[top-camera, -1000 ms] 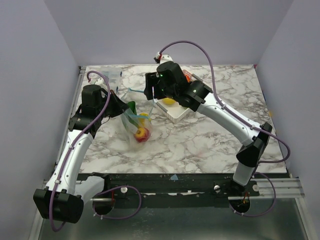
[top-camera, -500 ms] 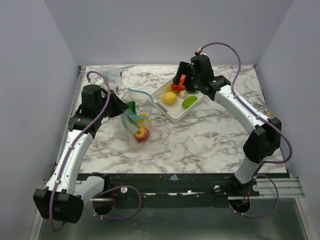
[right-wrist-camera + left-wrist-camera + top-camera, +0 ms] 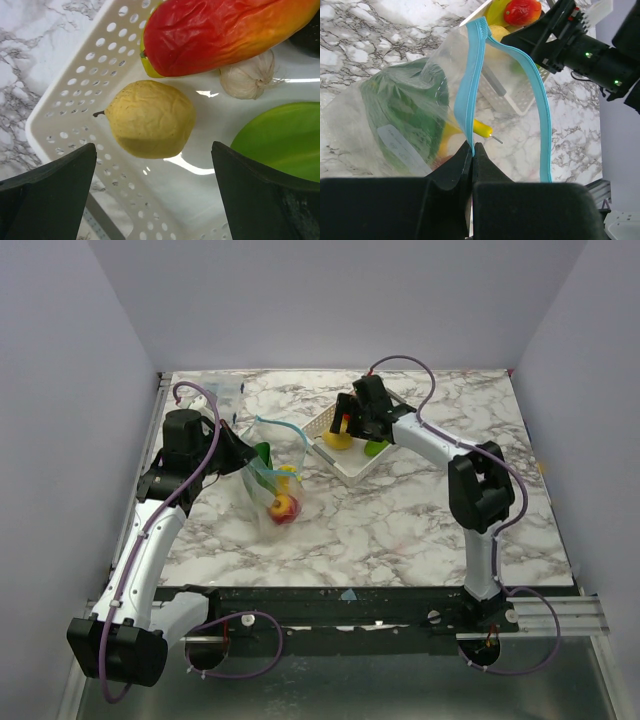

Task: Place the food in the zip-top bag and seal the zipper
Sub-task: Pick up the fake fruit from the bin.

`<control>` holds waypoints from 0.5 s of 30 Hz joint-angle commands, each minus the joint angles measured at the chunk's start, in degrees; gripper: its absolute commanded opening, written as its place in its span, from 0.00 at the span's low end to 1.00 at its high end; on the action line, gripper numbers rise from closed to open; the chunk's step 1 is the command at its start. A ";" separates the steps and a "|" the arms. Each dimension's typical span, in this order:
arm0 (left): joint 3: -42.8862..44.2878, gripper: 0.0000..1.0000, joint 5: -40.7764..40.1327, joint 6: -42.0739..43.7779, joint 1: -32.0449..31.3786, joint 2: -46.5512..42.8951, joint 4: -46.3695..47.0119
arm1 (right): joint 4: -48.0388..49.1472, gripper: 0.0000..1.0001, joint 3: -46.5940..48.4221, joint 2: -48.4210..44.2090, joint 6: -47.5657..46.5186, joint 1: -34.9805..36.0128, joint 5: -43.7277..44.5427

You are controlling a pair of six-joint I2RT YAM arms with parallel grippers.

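The clear zip-top bag (image 3: 272,483) stands on the marble, mouth up. My left gripper (image 3: 472,148) is shut on its blue zipper (image 3: 473,75), holding the mouth open. Inside lie a green leafy piece (image 3: 402,112), a yellow piece (image 3: 482,129) and a red piece (image 3: 284,508). My right gripper (image 3: 154,150) hangs open low over the white basket (image 3: 75,95), empty. A yellow wrinkled fruit (image 3: 150,117) lies just ahead, between the fingers, and they do not touch it. Beside it lie a red-orange piece (image 3: 220,30), a garlic bulb (image 3: 250,77) and a green piece (image 3: 280,137).
The white basket (image 3: 350,468) sits at the back centre, just right of the bag. A small clear box (image 3: 228,393) stands at the back left corner. Purple walls close in the table on three sides.
My right arm swung from over the bag's mouth to the basket, opened its jaws wide and came down over the yellow fruit. The left arm and bag kept still.
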 commanded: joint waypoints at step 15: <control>-0.51 0.00 1.36 0.09 0.82 -0.12 2.12 | 7.42 0.98 1.71 8.18 -2.51 0.19 -4.51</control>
